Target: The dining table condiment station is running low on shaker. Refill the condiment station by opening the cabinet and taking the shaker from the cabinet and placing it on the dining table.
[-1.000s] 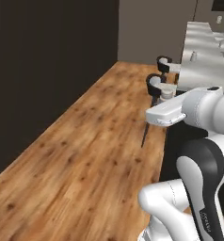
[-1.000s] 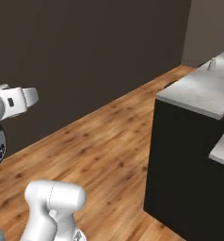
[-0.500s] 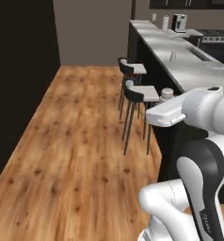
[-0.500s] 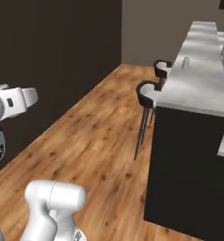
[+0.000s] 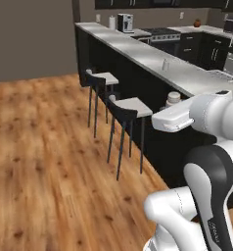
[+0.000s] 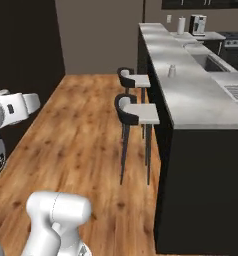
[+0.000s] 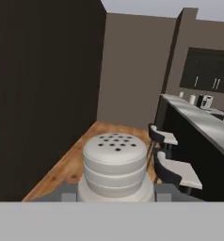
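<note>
Standing upright between the jaws, the small off-white tapered shaker (image 7: pixel 115 165) with its rounded, hole-dotted cap sits clamped in the gripper (image 7: pixel 116 194); in the hand view the cap points up at the camera and the two dark finger tips (image 7: pixel 68 196) press against its base on either side, so its long axis runs across the gripper, roughly vertical to the room. From the left base view the shaker's cap (image 5: pixel 174 97) peeks out just behind the white hand, held in the air beside the long bar-height dining table (image 5: pixel 152 61) with its pale grey marble top and black sides. That is the relation the next move turns on, as I judge it: the table top lies ahead and to the robot's right of the held shaker, its near end close by the arm, so the carry has to go sideways over the long edge before lowering. Two black-backed bar stools with pale seats (image 6: pixel 135 110) stand against that long edge, between the robot and the middle of the top. Another small pale shaker-like item (image 6: pixel 172 71) already stands on the marble near the long edge, well away. The finger tips are mostly cut off at the bottom of the hand view, and the shaker's lower body is hidden behind the hand in the left base view.
</note>
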You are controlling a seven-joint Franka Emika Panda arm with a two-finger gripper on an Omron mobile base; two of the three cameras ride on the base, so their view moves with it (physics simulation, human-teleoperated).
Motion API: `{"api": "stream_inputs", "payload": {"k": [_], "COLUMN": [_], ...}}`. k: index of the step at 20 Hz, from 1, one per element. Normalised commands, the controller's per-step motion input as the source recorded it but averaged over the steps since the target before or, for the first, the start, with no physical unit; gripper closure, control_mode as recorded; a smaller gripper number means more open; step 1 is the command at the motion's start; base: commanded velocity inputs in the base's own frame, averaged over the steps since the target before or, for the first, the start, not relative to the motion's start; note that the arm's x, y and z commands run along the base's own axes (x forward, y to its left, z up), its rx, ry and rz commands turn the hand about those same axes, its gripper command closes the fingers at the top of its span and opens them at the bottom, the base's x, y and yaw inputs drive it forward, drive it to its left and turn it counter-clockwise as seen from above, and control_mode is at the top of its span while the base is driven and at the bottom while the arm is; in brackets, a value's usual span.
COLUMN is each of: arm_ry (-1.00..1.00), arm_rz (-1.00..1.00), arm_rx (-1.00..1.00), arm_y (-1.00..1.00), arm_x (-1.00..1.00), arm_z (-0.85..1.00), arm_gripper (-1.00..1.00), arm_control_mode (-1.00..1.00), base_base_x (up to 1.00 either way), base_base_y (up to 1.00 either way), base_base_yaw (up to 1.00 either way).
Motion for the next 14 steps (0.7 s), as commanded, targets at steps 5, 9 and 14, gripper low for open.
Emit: {"api": "stream_inputs", "payload": {"k": [5,9,14], "arm_ry": [0.00,0.00,0.00], "arm_rz": [0.00,0.00,0.00], "arm_rx": [0.00,0.00,0.00], "arm_y": [0.00,0.00,0.00], "arm_x": [0.00,0.00,0.00], "arm_z": [0.00,0.00,0.00], "arm_gripper": [1.00,1.00,1.00], "arm_control_mode": [1.00,1.00,1.00], "base_base_x": [0.92,0.88,0.77], "base_base_y": [0.75,0.56,0.63], "base_base_yaw": [-0.56,-0.51,-0.56]}}
